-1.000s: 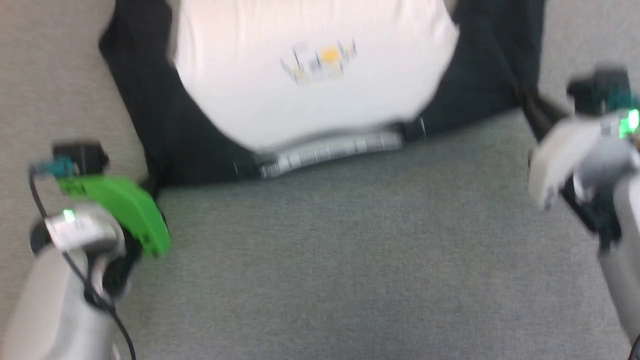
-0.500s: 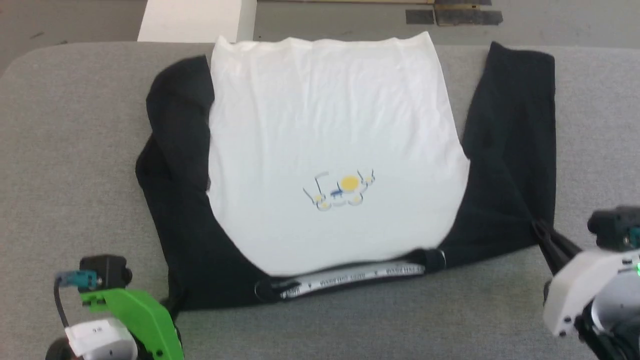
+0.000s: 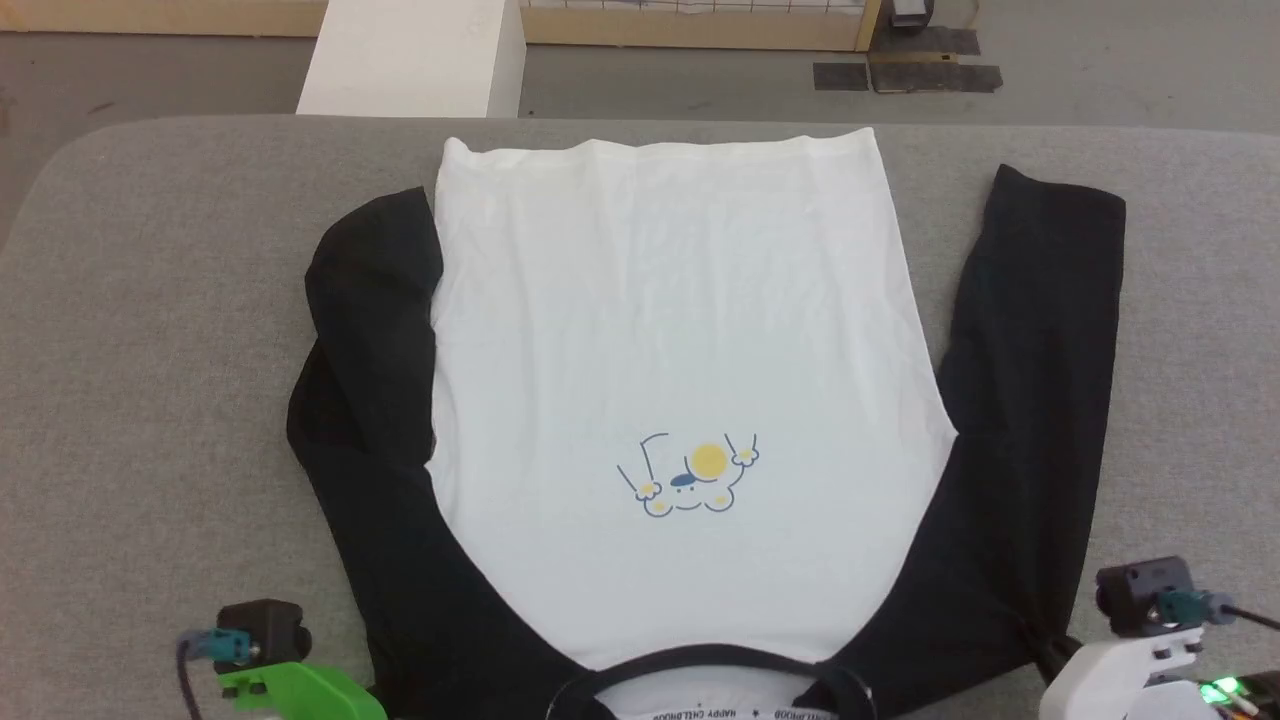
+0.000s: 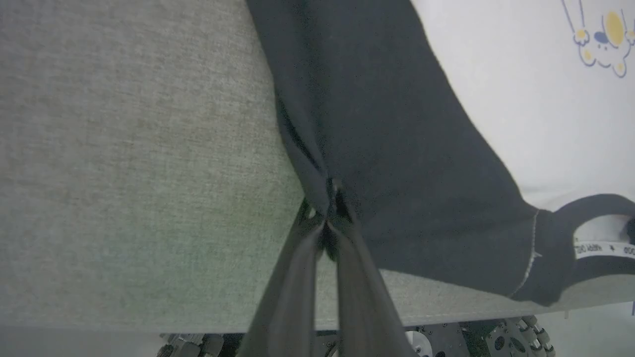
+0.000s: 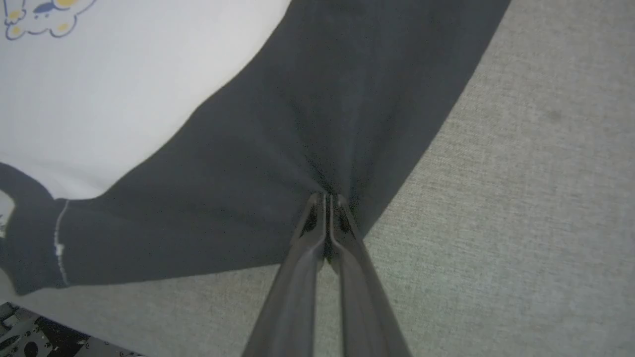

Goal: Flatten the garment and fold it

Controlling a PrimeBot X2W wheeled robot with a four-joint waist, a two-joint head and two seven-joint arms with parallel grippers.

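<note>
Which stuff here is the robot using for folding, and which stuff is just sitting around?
For the job:
- the white shirt with black sleeves, spread on the grey table
- the left end effector and right end effector, each shut on a black sleeve

Just lying about, beyond the table:
- the white block
- the dark floor mats
- the wooden frame
</note>
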